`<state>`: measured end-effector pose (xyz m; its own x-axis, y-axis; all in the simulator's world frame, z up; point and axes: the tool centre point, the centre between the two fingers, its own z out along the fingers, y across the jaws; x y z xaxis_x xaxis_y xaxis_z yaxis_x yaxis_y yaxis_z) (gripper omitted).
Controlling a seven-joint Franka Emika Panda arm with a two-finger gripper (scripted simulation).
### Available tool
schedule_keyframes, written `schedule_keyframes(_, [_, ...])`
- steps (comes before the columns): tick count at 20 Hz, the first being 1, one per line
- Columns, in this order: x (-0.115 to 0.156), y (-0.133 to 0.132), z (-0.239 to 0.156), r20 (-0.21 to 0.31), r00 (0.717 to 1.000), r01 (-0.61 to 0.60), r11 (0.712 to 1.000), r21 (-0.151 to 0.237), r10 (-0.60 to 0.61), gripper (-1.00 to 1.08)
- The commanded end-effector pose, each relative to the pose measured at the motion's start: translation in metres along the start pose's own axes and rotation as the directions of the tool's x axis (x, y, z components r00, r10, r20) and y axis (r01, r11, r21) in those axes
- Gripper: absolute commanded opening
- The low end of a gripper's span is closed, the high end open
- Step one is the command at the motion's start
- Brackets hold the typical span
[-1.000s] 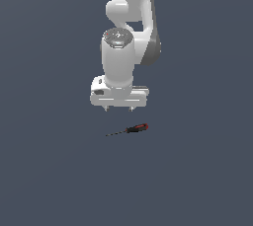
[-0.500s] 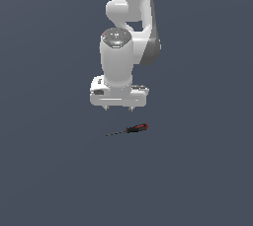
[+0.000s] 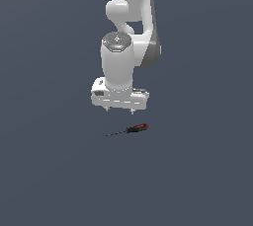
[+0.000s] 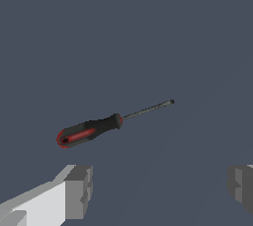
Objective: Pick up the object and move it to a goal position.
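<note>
The object is a tiny screwdriver [image 3: 129,130] with a red-and-black handle and a thin dark shaft, lying flat on the dark grey surface. In the exterior view its handle points to the right and its shaft to the left. My gripper [image 3: 120,112] hangs a short way above and behind it, open, with nothing between its fingers. In the wrist view the screwdriver [image 4: 94,128] lies ahead of the two grey fingertips [image 4: 79,190], outside the gap between them.
The white arm [image 3: 129,8] rises straight up behind the gripper. Around the screwdriver there is only the plain dark grey surface [image 3: 197,170].
The gripper has sunk slightly toward the surface. The screwdriver has not moved.
</note>
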<state>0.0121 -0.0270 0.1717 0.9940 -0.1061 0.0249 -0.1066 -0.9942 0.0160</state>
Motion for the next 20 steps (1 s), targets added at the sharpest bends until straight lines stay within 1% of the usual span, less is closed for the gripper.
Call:
schedule_keyframes(1, [0.001,-0.001,0.004,0.002,0.999,-0.041,0.999,0.002,0.041,1.00])
schedule_keyframes(6, [0.002,-0.005,0.013,0.006,0.989,-0.150,0.989,0.006,0.150,1.00])
schedule_keyframes(10, [0.004,-0.009,0.023,0.011,0.967,-0.255,0.967,0.009,0.255,1.00])
schedule_keyframes(15, [0.006,-0.013,0.035,0.017,0.923,-0.385,0.923,0.010,0.384,1.00])
schedule_keyframes(20, [0.008,-0.017,0.047,0.023,0.862,-0.507,0.862,0.008,0.506,1.00])
